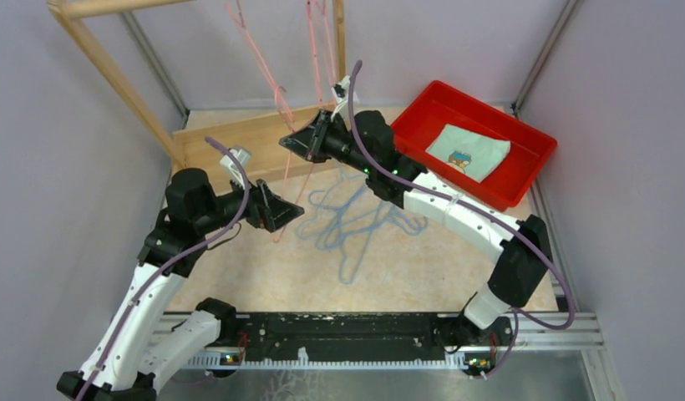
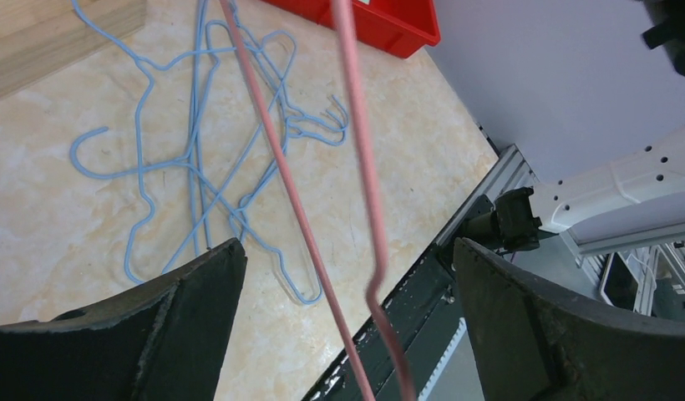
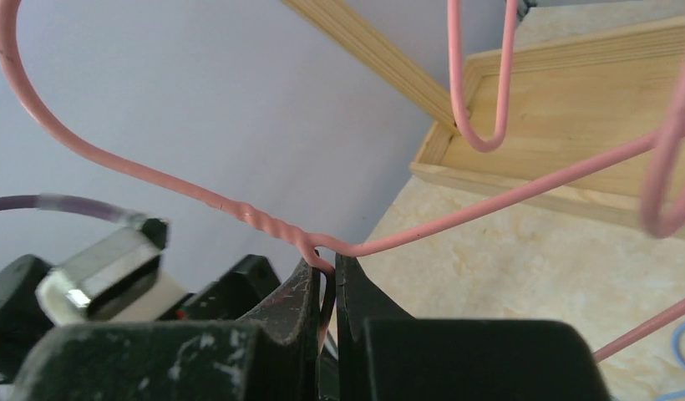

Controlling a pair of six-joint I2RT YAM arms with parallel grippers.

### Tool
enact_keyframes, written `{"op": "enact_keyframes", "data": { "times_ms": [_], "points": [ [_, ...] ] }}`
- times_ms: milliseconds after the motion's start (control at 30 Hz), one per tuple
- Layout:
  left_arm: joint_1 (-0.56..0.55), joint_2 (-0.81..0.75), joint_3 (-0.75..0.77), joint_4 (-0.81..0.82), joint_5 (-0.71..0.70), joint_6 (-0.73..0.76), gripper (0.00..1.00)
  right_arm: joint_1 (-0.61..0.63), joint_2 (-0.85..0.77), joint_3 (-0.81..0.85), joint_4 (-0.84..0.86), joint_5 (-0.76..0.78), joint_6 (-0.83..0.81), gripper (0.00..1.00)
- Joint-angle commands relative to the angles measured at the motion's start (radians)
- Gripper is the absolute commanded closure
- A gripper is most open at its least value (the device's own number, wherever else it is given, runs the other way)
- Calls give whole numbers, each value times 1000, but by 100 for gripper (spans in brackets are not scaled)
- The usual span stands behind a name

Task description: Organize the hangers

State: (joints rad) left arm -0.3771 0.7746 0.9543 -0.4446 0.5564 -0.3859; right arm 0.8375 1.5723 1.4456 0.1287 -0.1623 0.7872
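Evidently the pink wire clothes hanger [image 3: 247, 215] is light, thin and springy (likely to flex and swing rather than hang steady). It also looks smooth enough to swivel in a grip, so the twisted neck under the hook seems the stiffest place to take hold. The right end effector [image 3: 329, 263] is pressed together and pinches the wire just below that twist, at lower centre of its wrist view. The left end effector [image 2: 347, 246] is spread wide, with pink wires passing between its fingers. Tangled light blue wire hangers [image 1: 356, 219] lie mid-frame on the marbled beige table [image 1: 264, 276]. At upper right, a red plastic tray [image 1: 473, 188] holds a pale printed cloth [image 1: 469, 150] and no hangers.
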Motion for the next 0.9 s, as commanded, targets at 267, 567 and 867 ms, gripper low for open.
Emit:
{"op": "enact_keyframes", "data": {
  "times_ms": [267,567,867],
  "points": [
    [-8,57,-1,-69,-36,86,71,20,-93,25,47,-39,56,100],
    [-9,118,120,-289,-75,270,100,2,-285,-136,-166,105,-35,61],
    [-10,86,203,-363,-17,450,100,-38,-516,-240,-302,361,-180,26]
  ]
}}
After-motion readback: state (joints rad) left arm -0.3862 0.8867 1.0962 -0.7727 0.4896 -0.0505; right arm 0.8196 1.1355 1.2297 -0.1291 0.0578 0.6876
